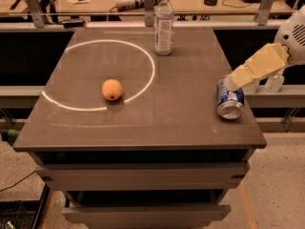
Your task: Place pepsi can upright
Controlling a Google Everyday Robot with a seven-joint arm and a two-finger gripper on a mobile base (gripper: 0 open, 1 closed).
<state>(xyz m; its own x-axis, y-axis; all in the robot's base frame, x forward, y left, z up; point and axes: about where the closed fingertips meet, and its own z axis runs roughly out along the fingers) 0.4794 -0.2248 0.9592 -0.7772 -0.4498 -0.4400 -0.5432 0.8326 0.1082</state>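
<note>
The pepsi can (230, 99) lies on its side near the right edge of the grey table (157, 128), with one silver end facing the front. My gripper (228, 83) comes in from the right on a cream-coloured arm (259, 66). Its tip is well above the far end of the can, not touching it. The can's far end is hidden behind the tip.
A tall clear water bottle (164, 24) stands at the back of the table. An orange (112, 89) lies inside a white circle (147, 82) marked on the left half. Small white bottles (275, 82) stand off the table's right side.
</note>
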